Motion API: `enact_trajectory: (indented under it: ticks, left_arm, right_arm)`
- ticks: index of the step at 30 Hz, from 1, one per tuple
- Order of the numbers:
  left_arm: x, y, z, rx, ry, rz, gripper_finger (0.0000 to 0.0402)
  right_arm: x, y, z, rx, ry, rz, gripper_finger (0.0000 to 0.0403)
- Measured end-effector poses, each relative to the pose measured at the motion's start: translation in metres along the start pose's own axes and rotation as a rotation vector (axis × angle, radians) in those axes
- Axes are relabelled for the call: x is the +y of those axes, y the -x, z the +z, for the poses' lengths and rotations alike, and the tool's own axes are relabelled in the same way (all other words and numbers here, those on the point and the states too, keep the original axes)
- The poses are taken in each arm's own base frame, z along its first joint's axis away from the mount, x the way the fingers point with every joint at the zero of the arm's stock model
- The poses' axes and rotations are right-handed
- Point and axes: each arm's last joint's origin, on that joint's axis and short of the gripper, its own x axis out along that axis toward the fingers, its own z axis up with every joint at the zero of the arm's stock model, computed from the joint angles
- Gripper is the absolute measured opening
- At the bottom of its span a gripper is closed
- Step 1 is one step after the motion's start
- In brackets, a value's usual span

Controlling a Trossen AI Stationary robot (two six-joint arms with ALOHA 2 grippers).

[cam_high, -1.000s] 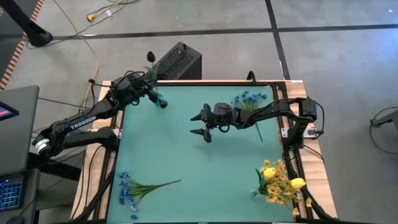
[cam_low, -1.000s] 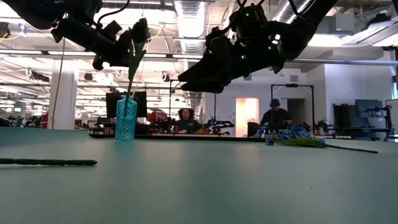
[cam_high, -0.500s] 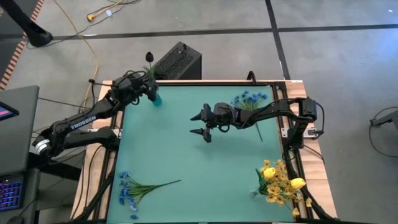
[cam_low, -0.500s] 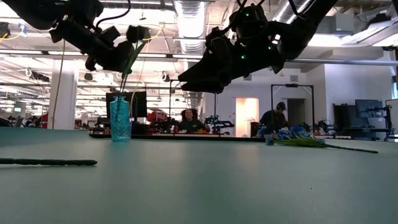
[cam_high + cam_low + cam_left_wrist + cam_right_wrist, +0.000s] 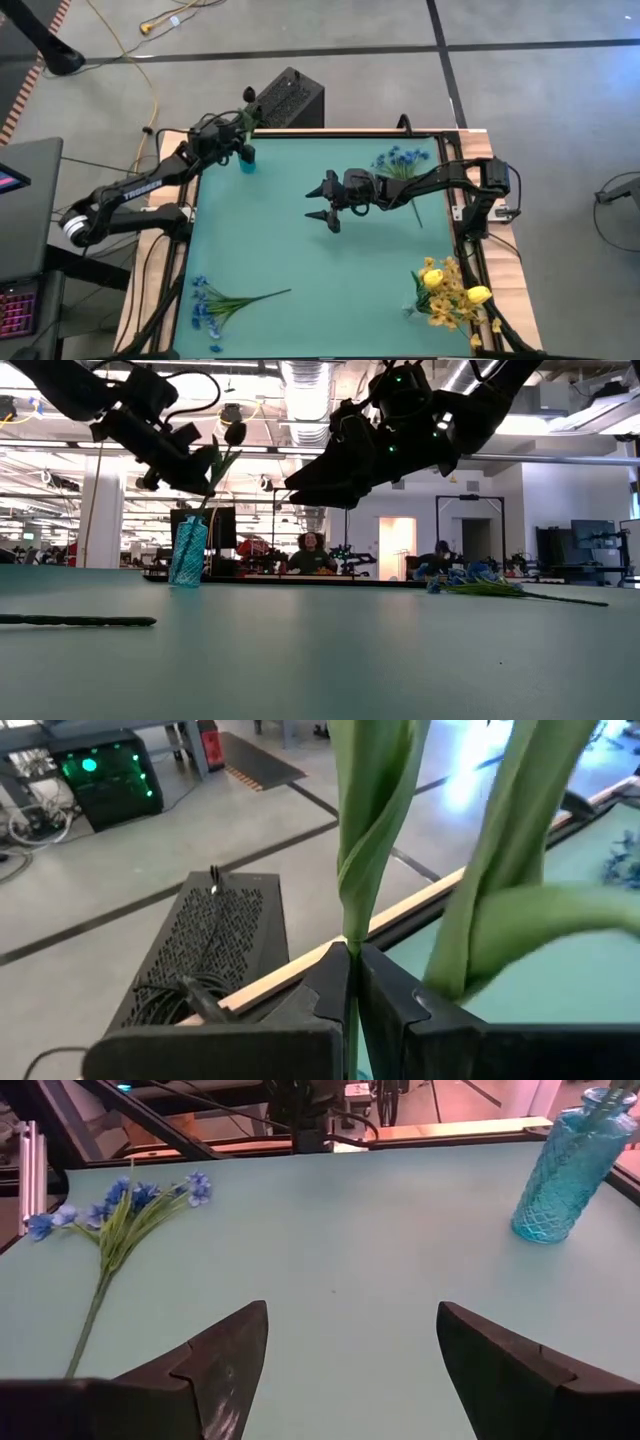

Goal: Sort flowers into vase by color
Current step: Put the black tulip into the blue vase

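Dark bud going into the vase

Left gripper (image 5: 205, 470) is clamped on the dark-bud stem (image 5: 352, 870) — the tilted blue vase (image 5: 186, 552) is directly beneath; right gripper (image 5: 322, 200) hovers, fingers apart.

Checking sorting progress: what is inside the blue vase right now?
A green stem runs down into the blue vase, its dark bud above; the left gripper is shut on that stem. The patterned glass hides how far down it reaches.

Grey concrete floor (image 5: 540, 110), black perforated box (image 5: 288, 98), bright ceiling lights (image 5: 305, 380)
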Motion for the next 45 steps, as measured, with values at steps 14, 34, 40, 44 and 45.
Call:
enact_trajectory:
  ticks: [14,34,40,44,45]
  left_arm:
    - [0.006,-0.003,-0.006,0.06,0.018,0.013,0.0]
    - [0.007,0.008,-0.005,0.073,0.002,-0.031,0.0]
    - [0.012,0.024,-0.002,0.067,0.011,-0.018,0.0]
    - [0.011,0.024,-0.002,0.073,0.027,-0.055,0.0]
    - [0.011,0.024,-0.002,0.072,0.03,-0.056,0.0]
  right_arm:
    - [0.0,0.0,-0.003,0.027,0.005,-0.002,0.0317]
    - [0.0,0.0,-0.003,0.031,0.005,-0.002,0.0317]
    - [-0.001,0.0,-0.004,0.036,0.005,-0.002,0.0317]
    - [-0.001,0.0,-0.004,0.036,0.007,-0.002,0.0317]
    - [-0.001,0.0,-0.004,0.036,0.006,-0.002,0.0317]
